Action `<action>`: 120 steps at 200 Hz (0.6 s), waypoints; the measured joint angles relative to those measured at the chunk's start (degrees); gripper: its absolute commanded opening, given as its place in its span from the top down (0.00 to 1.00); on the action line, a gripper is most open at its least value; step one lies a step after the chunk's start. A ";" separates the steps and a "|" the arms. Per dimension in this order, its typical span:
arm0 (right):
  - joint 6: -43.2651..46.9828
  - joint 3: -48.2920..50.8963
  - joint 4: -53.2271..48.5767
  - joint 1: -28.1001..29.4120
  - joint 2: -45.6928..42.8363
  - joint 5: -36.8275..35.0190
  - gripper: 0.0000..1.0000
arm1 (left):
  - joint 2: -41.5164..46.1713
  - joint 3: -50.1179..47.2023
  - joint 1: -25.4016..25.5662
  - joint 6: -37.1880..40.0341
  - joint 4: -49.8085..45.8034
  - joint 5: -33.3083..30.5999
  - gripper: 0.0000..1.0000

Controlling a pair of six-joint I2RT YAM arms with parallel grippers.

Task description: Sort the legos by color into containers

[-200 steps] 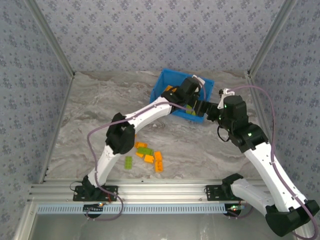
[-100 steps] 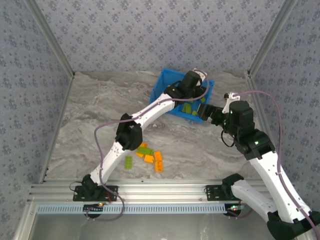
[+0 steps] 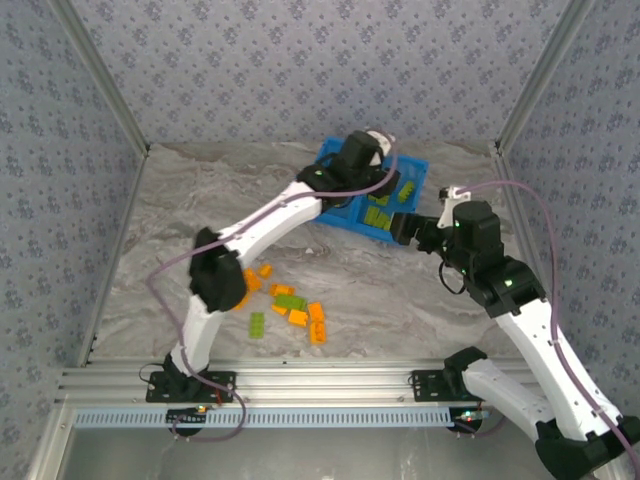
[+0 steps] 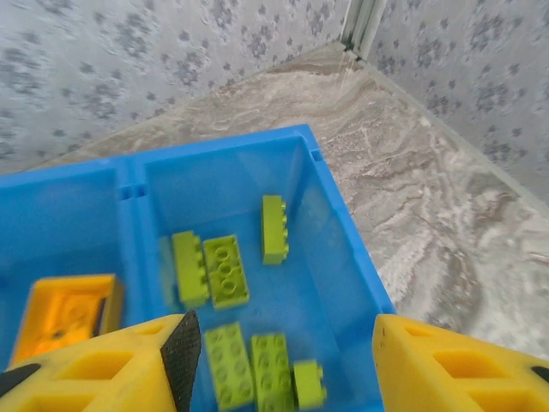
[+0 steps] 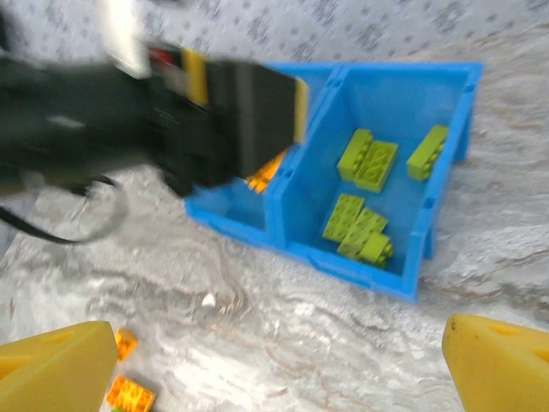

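Note:
The blue bin stands at the back of the table. Its right compartment holds several lime green legos. An orange lego lies in the left compartment, past the divider. My left gripper hovers open above the bin with nothing between its yellow fingers. My right gripper is open and empty over bare table just in front of the bin's near wall. Loose orange legos and green legos lie on the table.
The loose legos form a cluster near the left arm's elbow, with one orange piece apart from it. The left arm's dark wrist crosses above the bin's left side. Patterned walls close in the back and sides.
My left gripper has risen over the bin, and its elbow has swung left. My right gripper has barely moved and stays open.

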State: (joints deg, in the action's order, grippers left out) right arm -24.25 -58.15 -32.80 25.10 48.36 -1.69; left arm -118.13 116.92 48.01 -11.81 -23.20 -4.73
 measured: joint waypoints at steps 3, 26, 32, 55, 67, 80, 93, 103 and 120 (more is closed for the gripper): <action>0.28 0.15 0.00 0.57 0.31 0.28 0.00 | 2.01 -1.79 -0.22 -0.20 0.07 0.00 0.42; 2.29 1.66 0.13 7.17 4.07 1.22 0.00 | 18.23 -16.61 -3.13 -1.20 2.25 -0.98 0.40; 2.64 2.12 0.13 9.27 5.38 1.60 0.00 | 22.01 -20.00 -4.02 -1.36 2.71 -1.22 0.39; 2.86 3.45 0.13 16.46 11.52 3.13 0.00 | 34.34 -32.26 -7.08 -1.29 2.51 -2.45 0.34; 2.51 3.98 0.20 19.96 15.65 4.09 0.00 | 39.58 -38.66 -7.15 -0.98 2.01 -2.56 0.31; 1.75 4.13 0.24 23.58 20.76 4.96 0.01 | 44.81 -45.51 -6.75 -0.81 0.57 -2.56 0.28; 0.83 4.13 0.66 26.62 25.88 5.22 0.05 | 49.62 -51.76 -6.56 -1.09 -1.14 -2.62 0.25; 0.11 4.13 0.98 28.28 29.27 5.51 0.10 | 53.24 -55.95 -6.54 -1.70 -2.51 -3.04 0.21; -0.92 4.13 2.25 29.64 33.99 6.62 0.21 | 60.37 -62.84 -6.54 -3.52 -3.98 -4.22 0.13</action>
State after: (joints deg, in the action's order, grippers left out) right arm -25.17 -54.02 -30.55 54.74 82.35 4.93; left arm -57.76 54.08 41.47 -15.33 -27.18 -8.95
